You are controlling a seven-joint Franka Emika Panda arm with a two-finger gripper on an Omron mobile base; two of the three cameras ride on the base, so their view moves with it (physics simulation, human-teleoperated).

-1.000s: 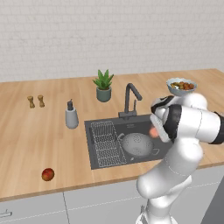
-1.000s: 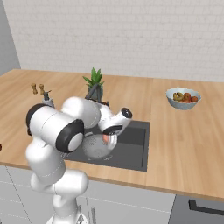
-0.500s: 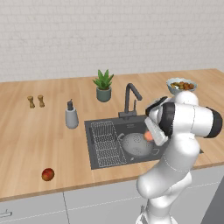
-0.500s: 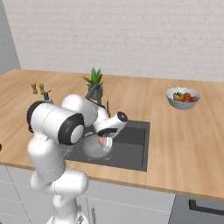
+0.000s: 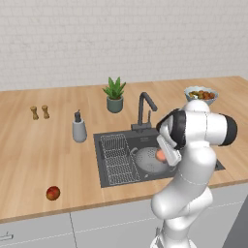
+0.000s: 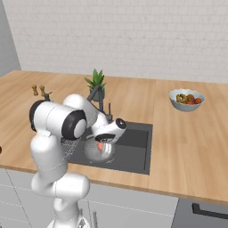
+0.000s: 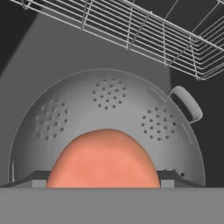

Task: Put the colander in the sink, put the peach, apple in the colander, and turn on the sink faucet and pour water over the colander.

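A: So where's the peach (image 7: 103, 159)?
B: Between the tips of the gripper (image 5: 163, 156), grasped, hanging just over the colander (image 7: 65, 113) that sits in the sink (image 5: 191, 156), beside the wire rack (image 5: 117, 160)

A: And the apple (image 5: 53, 193)?
B: Alone on the bench (image 5: 38, 150), near edge, far left of the sink

A: Faucet (image 5: 145, 110)?
B: Behind the sink, no water showing. The soap dispenser (image 5: 79, 128) stands to its left, the plant (image 5: 115, 94) farther back, the fruit bowl (image 6: 187, 99) off to the right
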